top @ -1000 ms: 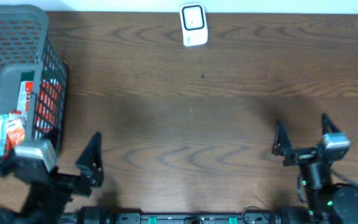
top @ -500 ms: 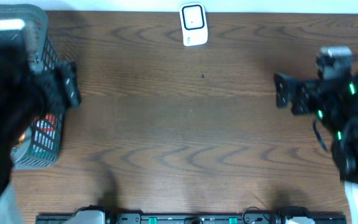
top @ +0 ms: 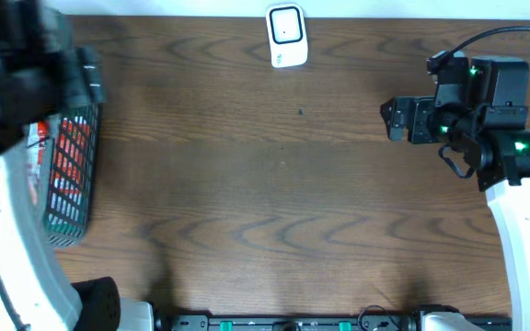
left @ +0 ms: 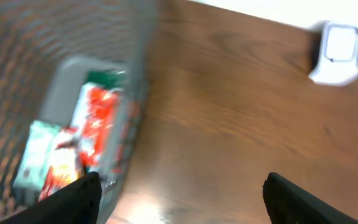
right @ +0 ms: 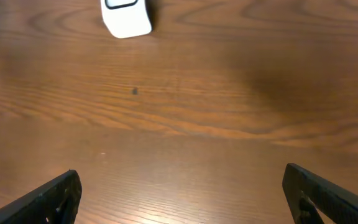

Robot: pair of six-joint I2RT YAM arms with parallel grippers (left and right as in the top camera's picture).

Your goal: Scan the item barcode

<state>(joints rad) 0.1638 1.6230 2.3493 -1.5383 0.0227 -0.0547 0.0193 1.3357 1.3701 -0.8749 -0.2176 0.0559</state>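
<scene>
The packets [left: 95, 124], flat red, white and green wrappers, lie in a grey mesh basket [top: 67, 198] at the desk's 9 o'clock edge. A rounded white scanner [top: 285, 37] stands at 12 o'clock. The desk [top: 274, 184] is dark grained wood. The left hand [left: 185, 199], at 10 o'clock, gapes wide and empty. So does the right hand [right: 188, 196], at 2 o'clock.
</scene>
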